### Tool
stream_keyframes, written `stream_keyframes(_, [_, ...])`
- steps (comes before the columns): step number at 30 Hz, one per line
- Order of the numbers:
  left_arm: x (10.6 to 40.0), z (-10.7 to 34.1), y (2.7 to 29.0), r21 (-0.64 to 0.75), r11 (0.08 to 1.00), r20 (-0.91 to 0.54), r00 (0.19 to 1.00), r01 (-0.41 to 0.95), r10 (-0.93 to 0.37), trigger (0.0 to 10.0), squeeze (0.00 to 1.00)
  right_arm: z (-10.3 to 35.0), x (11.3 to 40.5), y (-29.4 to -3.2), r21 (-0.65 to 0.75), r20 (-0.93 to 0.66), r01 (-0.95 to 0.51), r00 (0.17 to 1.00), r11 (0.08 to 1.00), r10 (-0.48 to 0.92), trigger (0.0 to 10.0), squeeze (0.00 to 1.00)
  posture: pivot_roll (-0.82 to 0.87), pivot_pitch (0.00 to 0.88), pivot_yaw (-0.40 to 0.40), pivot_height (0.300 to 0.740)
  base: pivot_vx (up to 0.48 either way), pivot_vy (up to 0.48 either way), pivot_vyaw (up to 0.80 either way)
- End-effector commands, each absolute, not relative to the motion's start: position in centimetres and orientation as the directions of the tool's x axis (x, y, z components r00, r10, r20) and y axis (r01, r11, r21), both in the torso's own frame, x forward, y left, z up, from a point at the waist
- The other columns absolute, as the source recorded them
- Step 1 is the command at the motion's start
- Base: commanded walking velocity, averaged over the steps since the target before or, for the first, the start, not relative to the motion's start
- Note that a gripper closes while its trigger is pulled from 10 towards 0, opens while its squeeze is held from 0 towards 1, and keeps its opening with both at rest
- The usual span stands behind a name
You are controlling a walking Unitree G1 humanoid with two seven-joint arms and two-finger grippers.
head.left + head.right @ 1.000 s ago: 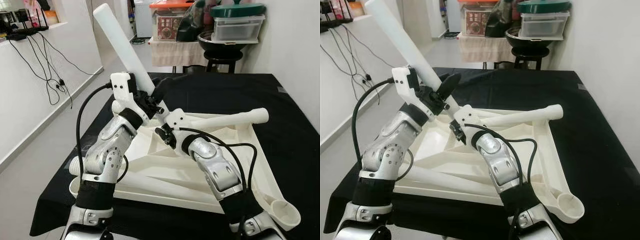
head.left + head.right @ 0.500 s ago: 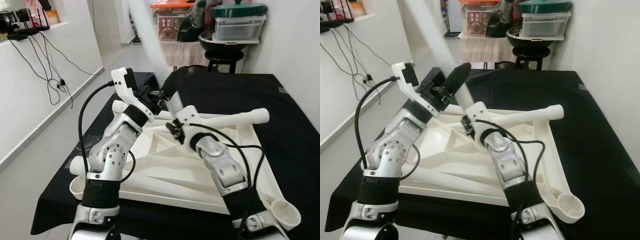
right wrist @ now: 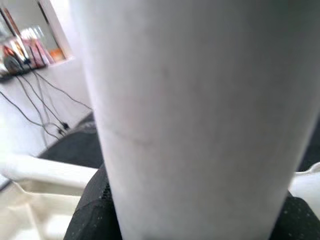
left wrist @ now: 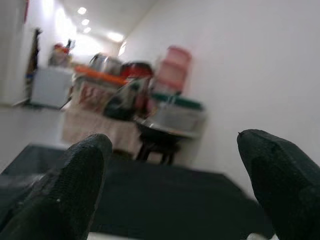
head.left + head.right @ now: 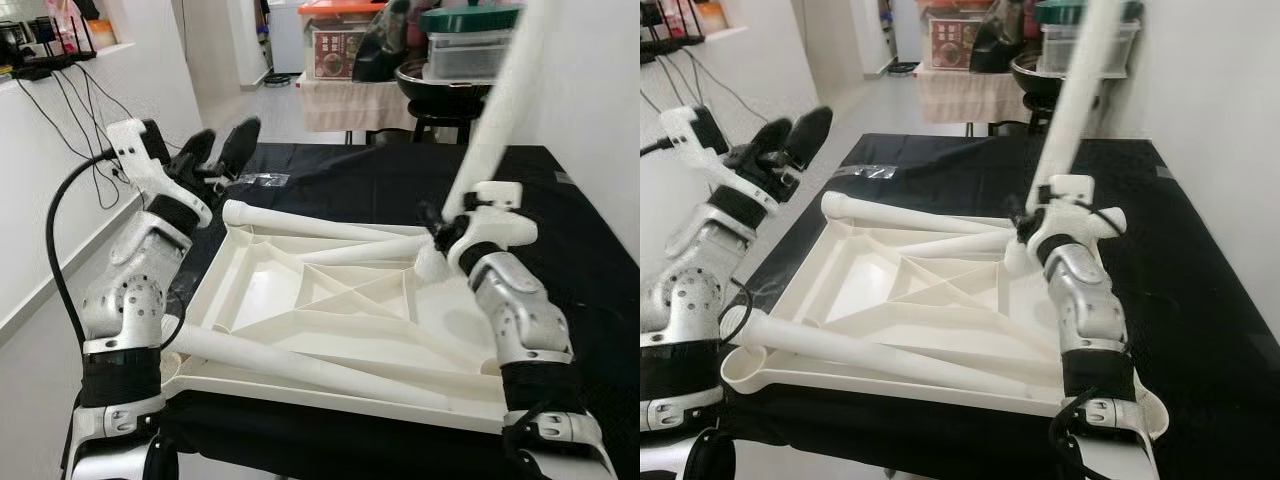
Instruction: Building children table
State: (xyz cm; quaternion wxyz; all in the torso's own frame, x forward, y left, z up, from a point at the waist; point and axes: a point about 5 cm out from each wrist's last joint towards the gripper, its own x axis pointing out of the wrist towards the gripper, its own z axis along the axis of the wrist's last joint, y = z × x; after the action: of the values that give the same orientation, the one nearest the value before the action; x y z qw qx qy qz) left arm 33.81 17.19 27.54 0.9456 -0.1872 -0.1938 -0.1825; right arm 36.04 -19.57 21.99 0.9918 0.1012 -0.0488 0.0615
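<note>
The white children's table top (image 5: pixel 300 290) lies upside down on the black-covered table (image 5: pixel 580 240), ribs facing up. Three white legs rest across it, two towards the far edge (image 5: pixel 300 222) and one along the near edge (image 5: pixel 310 368). My right gripper (image 5: pixel 440 225) is shut on a fourth white leg (image 5: pixel 490 110), which stands almost upright above the top's right side. In the right wrist view that leg (image 3: pixel 190 100) sits between the black fingers (image 3: pixel 90 217). My left gripper (image 5: pixel 218 150) hovers open over the table's far left corner, nothing between its fingers (image 4: pixel 65 195).
A round corner socket (image 5: pixel 740 370) sits at the top's near left. Behind the table stand a stool (image 5: pixel 440 115) and a cloth-covered stand with storage boxes (image 5: pixel 335 50). A white wall runs along the right; cables (image 5: pixel 100 150) hang on the left wall above open floor.
My left gripper let go of the leg and drew back to the left. The right gripper kept the leg and swung it from the left-centre over to the right side, now nearly upright.
</note>
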Motion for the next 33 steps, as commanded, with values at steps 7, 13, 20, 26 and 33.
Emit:
stream_keyframes(7, [32.3, 21.4, 12.9, -0.103, 0.936, 0.145, 0.936, 0.337, -0.321, 10.0, 0.00, 21.9, 32.9, -17.1, 0.237, 0.224, -0.260, 0.952, 0.936, 0.207, 10.0, 0.00, -0.13, 0.000, 0.040, 0.740, 0.000, 0.000, 0.00])
stream_keyframes(13, [31.6, 19.7, 10.8, -0.135, 0.923, 0.092, 0.932, 0.360, -0.351, 10.0, 0.00, 21.4, 32.2, -16.4, 0.252, 0.220, -0.326, 0.936, 0.911, 0.274, 10.0, 0.00, -0.14, 0.000, 0.055, 0.740, 0.000, 0.000, 0.00])
stream_keyframes(20, [31.7, 18.9, 10.4, -0.071, 0.939, 0.051, 0.942, 0.336, -0.333, 10.0, 0.00, 21.5, 31.6, -16.0, 0.218, 0.219, -0.351, 0.927, 0.910, 0.305, 10.0, 0.00, -0.14, 0.000, 0.058, 0.740, -0.310, 0.000, 0.00])
stream_keyframes(26, [31.5, 19.3, 10.7, -0.073, 0.943, 0.095, 0.944, 0.324, -0.316, 10.0, 0.00, 21.3, 31.5, -15.5, 0.206, 0.218, -0.366, 0.921, 0.907, 0.323, 10.0, 0.00, -0.13, 0.000, 0.053, 0.740, -0.220, 0.000, 0.00])
stream_keyframes(33, [30.9, 18.6, 11.2, -0.067, 0.949, 0.106, 0.948, 0.309, -0.301, 10.0, 0.00, 21.4, 31.6, -15.6, 0.218, 0.216, -0.363, 0.923, 0.906, 0.317, 10.0, 0.00, -0.13, 0.000, 0.054, 0.740, 0.000, 0.000, 0.00])
